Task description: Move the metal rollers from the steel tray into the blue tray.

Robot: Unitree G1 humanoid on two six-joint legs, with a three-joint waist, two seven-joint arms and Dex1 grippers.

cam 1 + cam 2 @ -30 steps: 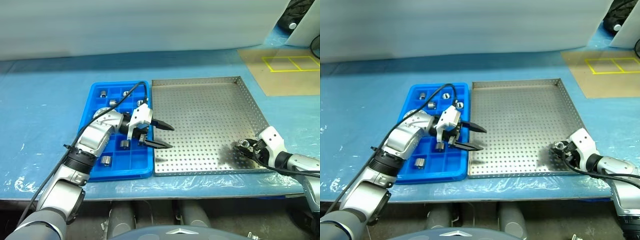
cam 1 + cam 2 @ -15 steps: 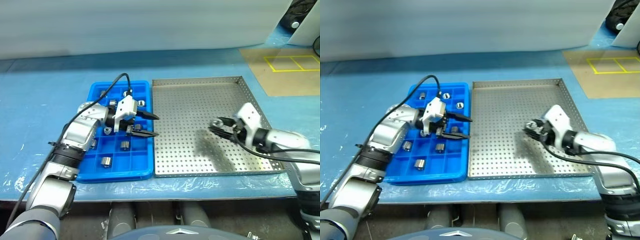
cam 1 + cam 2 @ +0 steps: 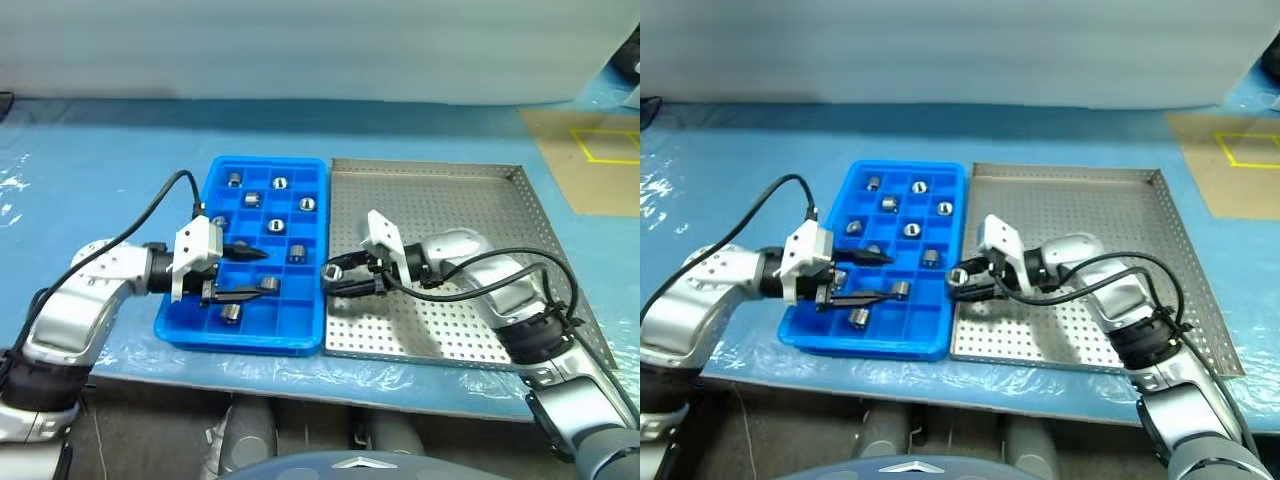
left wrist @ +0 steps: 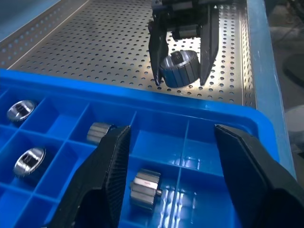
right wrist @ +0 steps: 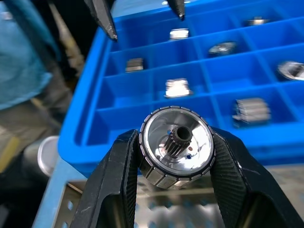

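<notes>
My right gripper is clamping one metal roller between its two black fingers, the roller's open end and its small toothed centre facing the wrist camera. I am holding it above the steel tray, just beside the rim it shares with the blue tray (the two trays are lying side by side, rims touching or nearly so, on the light blue table covering). My left gripper is hovering over the near rows of the blue tray, its fingers standing apart with nothing between them and pointing toward the right gripper. The other metal rollers are sitting one to a compartment in the blue tray: some are standing on end and showing a ring face, others are lying on their sides, such as the one directly under my left fingers. The perforated floor of the steel tray is showing no loose rollers where it is visible. A black cable is arching from my left wrist, and another is looping along my right forearm.
</notes>
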